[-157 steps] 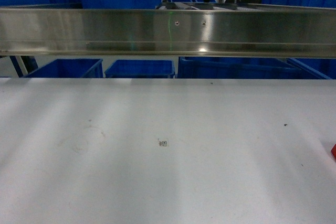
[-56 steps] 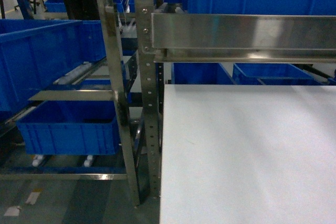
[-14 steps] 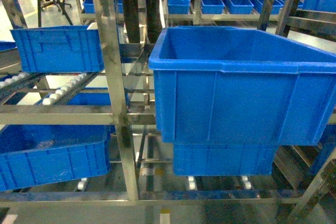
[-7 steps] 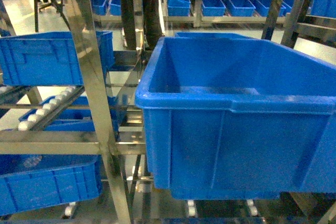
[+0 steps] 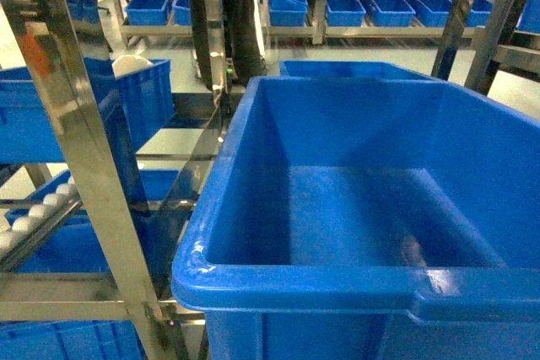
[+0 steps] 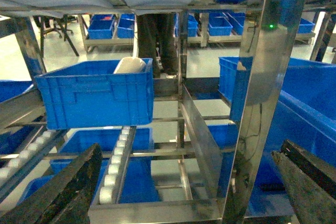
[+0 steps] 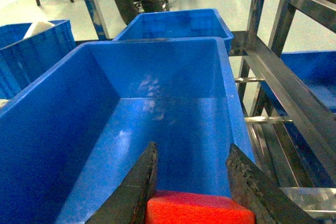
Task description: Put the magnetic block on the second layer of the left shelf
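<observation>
Magnetic block (image 7: pixel 199 209): one, clamped in right pincer (image 7: pixel 191 190) over blue bin (image 7: pixel 94 129).

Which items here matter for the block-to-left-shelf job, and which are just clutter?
Job items:
- red magnetic block, held in the right end effector
- large blue bin on the shelf level, seemingly empty

Just around:
- smaller blue bin with a white object inside
- second blue bin behind the large one
- white roller track
- left end effector, open, holding nothing
</observation>
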Tool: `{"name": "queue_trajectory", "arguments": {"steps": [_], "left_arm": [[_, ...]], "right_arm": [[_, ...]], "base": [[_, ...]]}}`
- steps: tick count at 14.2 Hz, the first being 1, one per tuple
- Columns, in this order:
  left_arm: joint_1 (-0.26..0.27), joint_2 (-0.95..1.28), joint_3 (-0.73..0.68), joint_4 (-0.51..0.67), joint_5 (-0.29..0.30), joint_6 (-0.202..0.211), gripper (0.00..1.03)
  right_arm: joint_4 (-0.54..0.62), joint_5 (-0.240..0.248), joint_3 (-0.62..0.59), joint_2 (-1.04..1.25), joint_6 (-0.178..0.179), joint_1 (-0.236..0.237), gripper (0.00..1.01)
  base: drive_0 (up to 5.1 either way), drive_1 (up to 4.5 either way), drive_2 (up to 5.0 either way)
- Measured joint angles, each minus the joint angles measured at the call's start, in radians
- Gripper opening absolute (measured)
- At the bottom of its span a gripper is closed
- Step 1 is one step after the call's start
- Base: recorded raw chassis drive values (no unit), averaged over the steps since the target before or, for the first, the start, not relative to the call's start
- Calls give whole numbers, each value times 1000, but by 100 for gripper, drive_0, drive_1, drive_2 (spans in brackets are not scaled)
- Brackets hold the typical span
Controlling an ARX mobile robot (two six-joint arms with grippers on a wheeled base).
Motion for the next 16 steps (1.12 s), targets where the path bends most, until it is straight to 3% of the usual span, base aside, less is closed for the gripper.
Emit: {"name": "queue_trajectory", "arguments": {"steps": [2, 4, 7, 8, 9, 11, 13, 15, 16], "left_arm": [[0, 0, 0, 1, -2, 0, 98], [0, 0, 0, 1, -1, 0, 98], [0, 0, 0, 2, -2, 0, 98], [0, 0, 0, 2, -2, 0, 98], [0, 0, 0, 2, -2, 0, 98], [0, 0, 0, 2, -2, 0, 98], [0, 0, 0, 2, -2, 0, 98], [0, 0, 0, 2, -1, 0, 98], [0, 0, 0, 2, -2, 0, 98]], "right_arm": [[-37, -32, 18, 24, 58, 3, 33], [-18, -51, 73, 130, 130, 47, 33], [52, -137, 139, 343, 181, 126, 33], [109, -135, 165, 439, 194, 149, 33], [206, -107, 227, 615, 211, 192, 33], [229, -81, 333, 803, 242, 235, 33], [248, -44, 396, 923, 262, 244, 33], [329, 3, 351, 891, 259, 225, 53], [384, 54, 298, 831, 227, 218, 64]], "base": [[0, 0, 0], [0, 0, 0], [0, 0, 0], [0, 0, 0], [0, 0, 0], [0, 0, 0], [0, 0, 0], [0, 0, 0], [0, 0, 0]]}}
